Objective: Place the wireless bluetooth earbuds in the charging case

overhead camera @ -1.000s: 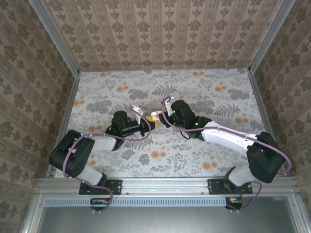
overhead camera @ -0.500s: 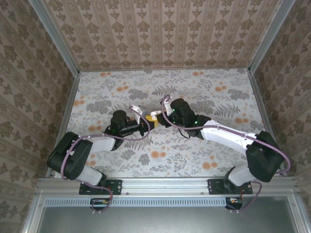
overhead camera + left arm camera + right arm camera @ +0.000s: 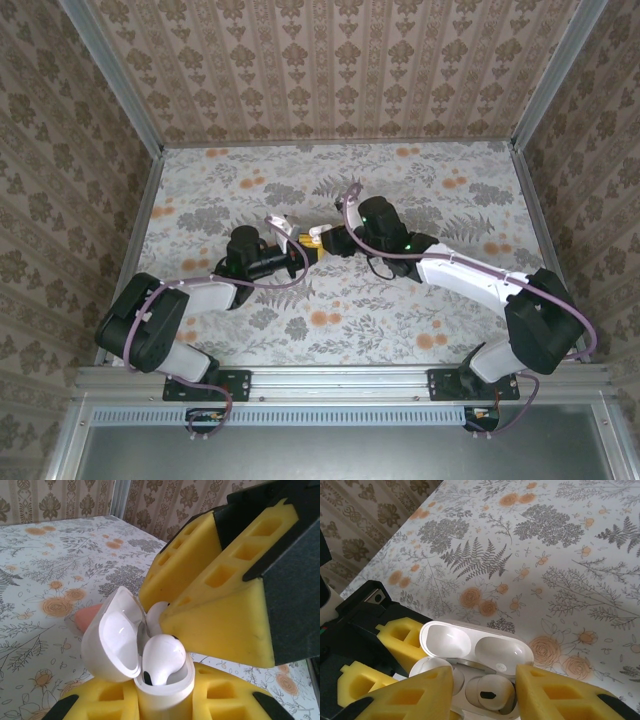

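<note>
Above the floral desk [image 3: 450,200], mid-field: left tool [image 3: 303,250], clamped on the charging case [image 3: 117,645], lid up. Right tool [image 3: 485,690], jaws part-open over it, gripping nothing we can make out. Earbuds [image 3: 162,655] sit in its wells, one half hidden. We judge them light, glossy and slippery, so pinch the rounded sides gently.

Table cloth [image 3: 420,190]: grey ferns and orange blossoms, lying under the jaws and spreading out on every side of them. Orange-pink rounded lump [image 3: 89,618] rests on the cloth just beyond the jaws, to their left in the left wrist view, partly hidden. Walls [image 3: 330,70] papered in beige damask stripe stand well behind and to both sides of the jaws, with grey metal corner posts [image 3: 112,80] and a metal rail [image 3: 340,382] nearside.
</note>
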### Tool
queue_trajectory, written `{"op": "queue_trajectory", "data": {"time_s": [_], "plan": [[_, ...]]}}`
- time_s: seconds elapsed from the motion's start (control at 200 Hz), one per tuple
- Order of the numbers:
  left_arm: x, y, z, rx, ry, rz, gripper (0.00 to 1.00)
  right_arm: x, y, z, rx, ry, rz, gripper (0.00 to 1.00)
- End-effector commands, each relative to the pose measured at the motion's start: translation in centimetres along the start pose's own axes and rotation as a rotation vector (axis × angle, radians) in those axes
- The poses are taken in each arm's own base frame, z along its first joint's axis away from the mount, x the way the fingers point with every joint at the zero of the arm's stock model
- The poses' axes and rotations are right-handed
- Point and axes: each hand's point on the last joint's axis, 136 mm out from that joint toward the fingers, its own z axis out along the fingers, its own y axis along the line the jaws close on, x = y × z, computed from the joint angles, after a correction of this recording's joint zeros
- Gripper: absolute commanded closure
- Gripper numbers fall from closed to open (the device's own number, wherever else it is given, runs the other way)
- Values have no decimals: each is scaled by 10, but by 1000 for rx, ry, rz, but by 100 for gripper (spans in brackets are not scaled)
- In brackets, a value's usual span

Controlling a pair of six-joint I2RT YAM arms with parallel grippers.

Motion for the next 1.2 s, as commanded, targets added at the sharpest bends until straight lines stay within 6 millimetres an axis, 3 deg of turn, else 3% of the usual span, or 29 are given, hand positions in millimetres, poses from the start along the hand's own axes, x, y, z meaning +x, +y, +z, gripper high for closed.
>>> {"op": "queue_trajectory", "data": {"time_s": [0.0,0.92,0.975,1.195], "plan": [[-29,-8,-1,26,-70,75,95,0,8,-2,-67,-10,49,60],[-30,-12,-3,41,-79,99,95,-29,0,-25,-155,-125,188,49],[-31,-16,-4,55,-90,121,95,-40,4,-39,-171,-161,185,49],[-39,-37,-14,129,-166,254,95,-45,6,-76,-179,-240,68,50]]}}
